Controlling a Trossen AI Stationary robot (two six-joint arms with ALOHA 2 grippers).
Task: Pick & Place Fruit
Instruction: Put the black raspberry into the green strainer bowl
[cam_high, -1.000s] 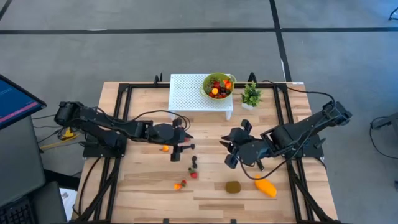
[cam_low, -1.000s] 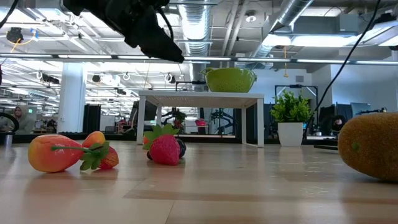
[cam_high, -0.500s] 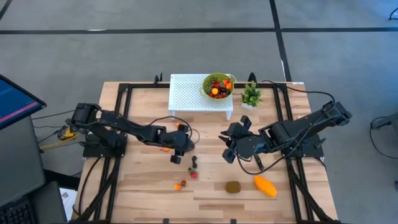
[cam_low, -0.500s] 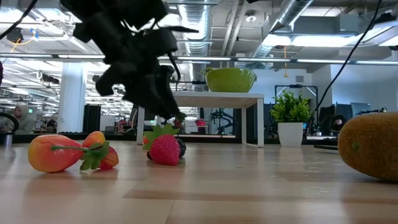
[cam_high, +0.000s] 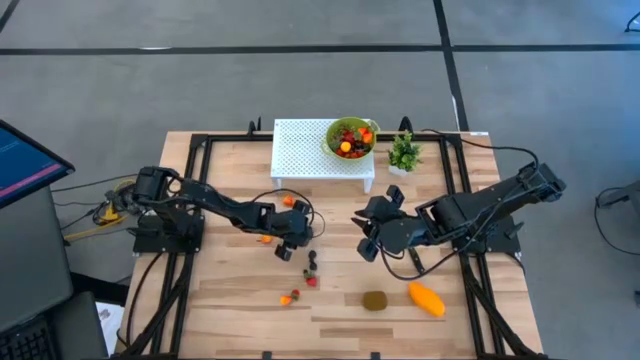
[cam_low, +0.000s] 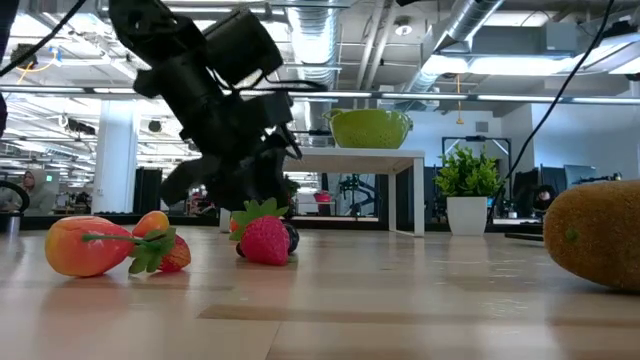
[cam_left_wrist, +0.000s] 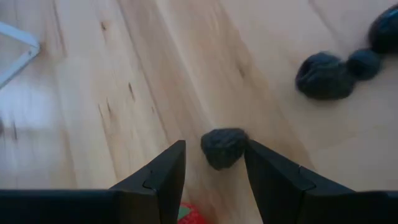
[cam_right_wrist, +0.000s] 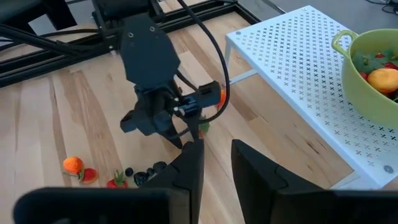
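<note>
Jaws of the left gripper (cam_left_wrist: 214, 163) are spread partway, low over the tabletop (cam_high: 220, 290), with a small dark berry (cam_left_wrist: 222, 147) sitting between the tips, apparently not pinched. More dark berries (cam_left_wrist: 324, 75) lie just beyond. Right gripper (cam_right_wrist: 216, 163) hovers mid-table, jaws apart by a narrow gap, holding nothing. Strawberry (cam_low: 265, 238) and orange pieces (cam_high: 290, 297) lie loose; kiwi (cam_high: 375, 300) and mango (cam_high: 427, 299) sit near the front edge. Green bowl (cam_high: 350, 138) on the white rack (cam_high: 305, 150) holds fruit.
</note>
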